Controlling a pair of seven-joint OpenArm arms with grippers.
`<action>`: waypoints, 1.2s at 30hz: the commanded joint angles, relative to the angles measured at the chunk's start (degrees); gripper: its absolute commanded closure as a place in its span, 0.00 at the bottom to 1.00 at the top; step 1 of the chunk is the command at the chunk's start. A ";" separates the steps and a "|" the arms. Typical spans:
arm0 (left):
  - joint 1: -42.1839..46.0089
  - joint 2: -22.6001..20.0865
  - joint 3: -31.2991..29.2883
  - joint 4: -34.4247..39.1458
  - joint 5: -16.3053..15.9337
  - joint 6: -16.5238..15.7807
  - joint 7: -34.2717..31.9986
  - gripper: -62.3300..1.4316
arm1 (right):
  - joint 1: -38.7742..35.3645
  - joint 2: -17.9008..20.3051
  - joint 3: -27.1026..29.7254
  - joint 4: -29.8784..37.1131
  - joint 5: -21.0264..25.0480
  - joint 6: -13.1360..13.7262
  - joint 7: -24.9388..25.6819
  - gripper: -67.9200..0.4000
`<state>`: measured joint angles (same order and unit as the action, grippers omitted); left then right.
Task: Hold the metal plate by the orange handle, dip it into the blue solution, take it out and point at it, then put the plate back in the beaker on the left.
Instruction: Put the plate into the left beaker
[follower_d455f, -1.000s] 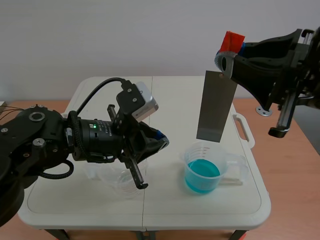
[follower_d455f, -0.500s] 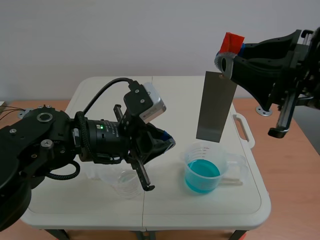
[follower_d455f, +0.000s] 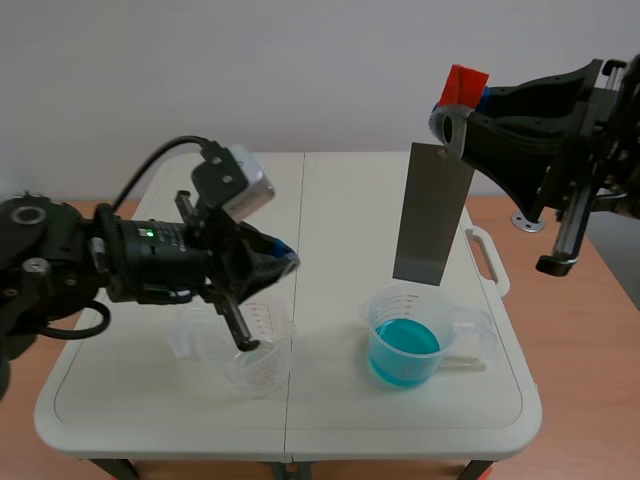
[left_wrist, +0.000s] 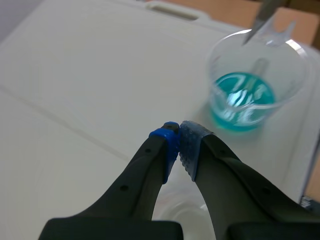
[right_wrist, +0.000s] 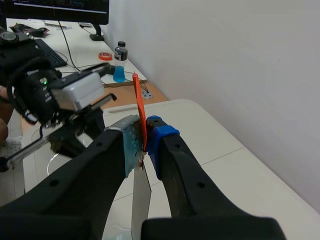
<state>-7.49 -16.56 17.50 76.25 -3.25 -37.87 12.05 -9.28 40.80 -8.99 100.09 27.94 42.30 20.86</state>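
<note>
The left end effector (left_wrist: 180, 139) is clenched on nothing. It has moved back to the left, away from the plate, and now hangs above the empty clear beaker (follower_d455f: 250, 355). The right end effector (follower_d455f: 452, 112) has not moved. It grips the orange handle (follower_d455f: 465, 82). The metal plate (follower_d455f: 432, 215) hangs just above the beaker of blue solution (follower_d455f: 405, 340) on the desk (follower_d455f: 330, 200). Only the right wrist view shows a small bottle (right_wrist: 119, 64) far behind.

A white folding table (follower_d455f: 330, 190) sits on a brown wooden surface (follower_d455f: 590, 330) before a plain pale wall (follower_d455f: 250, 70).
</note>
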 joint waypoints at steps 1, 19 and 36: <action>0.63 -3.50 -2.69 3.61 -2.01 0.96 -0.72 0.91 | 0.55 0.94 0.79 1.25 1.27 0.42 0.85 0.97; 35.60 -29.90 -31.23 10.38 -3.34 18.56 -10.14 0.91 | 5.05 -0.50 -0.98 1.22 1.29 0.42 -1.51 0.97; 63.52 -21.73 -35.32 2.34 -2.64 21.16 -10.97 0.91 | 16.17 -10.45 -12.59 1.22 2.32 0.42 -13.31 0.97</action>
<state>56.55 -39.44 -18.90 77.93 -5.85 -16.32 2.35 5.45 30.63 -21.45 100.09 29.21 42.37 7.05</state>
